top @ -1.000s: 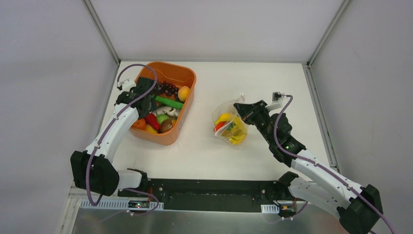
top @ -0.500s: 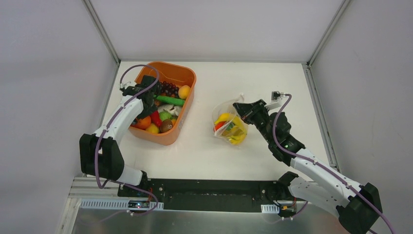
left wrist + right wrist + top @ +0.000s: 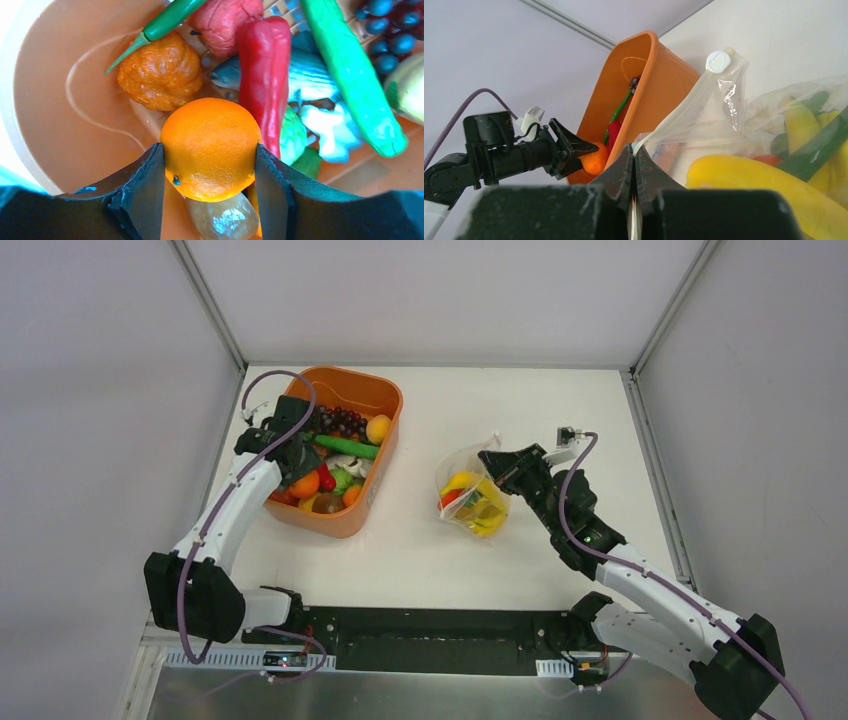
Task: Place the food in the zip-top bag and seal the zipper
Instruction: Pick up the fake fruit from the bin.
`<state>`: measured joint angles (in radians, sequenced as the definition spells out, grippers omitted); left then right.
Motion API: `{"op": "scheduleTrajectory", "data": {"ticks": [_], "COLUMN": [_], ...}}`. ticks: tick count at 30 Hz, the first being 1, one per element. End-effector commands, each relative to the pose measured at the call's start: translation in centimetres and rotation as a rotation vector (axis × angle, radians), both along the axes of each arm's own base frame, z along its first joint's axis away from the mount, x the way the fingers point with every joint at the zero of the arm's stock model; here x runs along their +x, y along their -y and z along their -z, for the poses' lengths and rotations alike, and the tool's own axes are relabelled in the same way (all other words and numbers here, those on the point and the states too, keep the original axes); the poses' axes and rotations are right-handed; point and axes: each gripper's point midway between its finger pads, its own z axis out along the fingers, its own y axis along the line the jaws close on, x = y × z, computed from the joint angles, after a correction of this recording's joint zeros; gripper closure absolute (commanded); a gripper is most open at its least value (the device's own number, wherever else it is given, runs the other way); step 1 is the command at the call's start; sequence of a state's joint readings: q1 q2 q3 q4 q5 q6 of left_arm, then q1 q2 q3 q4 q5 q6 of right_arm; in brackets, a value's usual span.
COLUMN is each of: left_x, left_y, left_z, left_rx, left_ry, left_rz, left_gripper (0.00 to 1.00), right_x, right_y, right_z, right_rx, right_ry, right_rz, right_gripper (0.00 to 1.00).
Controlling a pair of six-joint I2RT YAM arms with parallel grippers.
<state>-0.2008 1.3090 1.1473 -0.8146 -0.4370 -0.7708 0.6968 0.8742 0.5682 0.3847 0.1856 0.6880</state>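
My left gripper (image 3: 209,159) is shut on a toy orange (image 3: 210,147) and holds it just above the food in the orange tub (image 3: 340,445); it shows in the top view (image 3: 300,478) too. The clear zip-top bag (image 3: 472,497) stands open on the table with yellow bananas (image 3: 744,182), a red piece and green pieces inside. My right gripper (image 3: 634,155) is shut on the bag's pale zipper strip (image 3: 684,117) at its mouth edge and holds it up. In the top view the right gripper (image 3: 492,462) is at the bag's right rim.
The tub holds a red chilli (image 3: 262,75), a green cucumber (image 3: 350,75), an orange pumpkin (image 3: 160,72), a fish, grapes (image 3: 342,421) and a peach (image 3: 377,430). Metal frame rails (image 3: 210,310) and grey walls enclose the white table (image 3: 450,560).
My left gripper has closed on the orange within the tub. The right arm and the bag have not moved.
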Motion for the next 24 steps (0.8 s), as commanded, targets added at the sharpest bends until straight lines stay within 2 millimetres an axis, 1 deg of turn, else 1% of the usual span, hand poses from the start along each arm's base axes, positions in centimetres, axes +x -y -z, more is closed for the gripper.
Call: {"op": "scheduleTrajectory", "data": {"ticks": [1, 4, 6, 8, 10, 12, 17, 20, 24], "left_x": [0.2, 0.2, 0.4, 0.8, 1.3, 1.5, 1.0, 0.6, -0.2], "left_y": [1.3, 1.9, 3.0, 5.0, 7.6, 9.8, 15.3, 18.3, 22.3], "left_z": [-3.1, -4.7, -5.7, -7.0, -8.5, -10.0, -13.5, -14.8, -16.4], "left_rx": [-0.065, -0.093, -0.140, -0.215, -0.302, -0.364, -0.436, -0.466, -0.550], "left_ry": [0.095, 0.154, 0.200, 0.274, 0.358, 0.427, 0.522, 0.552, 0.594], "left_rz": [0.090, 0.129, 0.180, 0.270, 0.383, 0.466, 0.682, 0.787, 0.921], "left_gripper": [0.97, 0.97, 0.97, 0.97, 0.97, 0.97, 0.97, 0.97, 0.98], "right_x": [0.2, 0.1, 0.1, 0.0, 0.0, -0.1, -0.2, -0.3, -0.3], "right_y": [-0.1, -0.1, -0.1, -0.1, -0.1, -0.2, -0.6, -0.7, -0.9], "right_z": [-3.7, -3.8, -3.9, -3.9, -3.9, -4.0, -4.0, -4.0, -4.0], "right_rx": [0.057, 0.059, 0.063, 0.065, 0.066, 0.067, 0.063, 0.066, 0.063], "right_ry": [0.072, 0.075, 0.074, 0.073, 0.072, 0.070, 0.063, 0.058, 0.055], "right_rz": [-0.004, -0.006, -0.006, -0.007, -0.008, -0.016, -0.036, -0.044, -0.052], "right_gripper": [1.00, 1.00, 1.00, 1.00, 1.00, 1.00, 1.00, 1.00, 1.00]}}
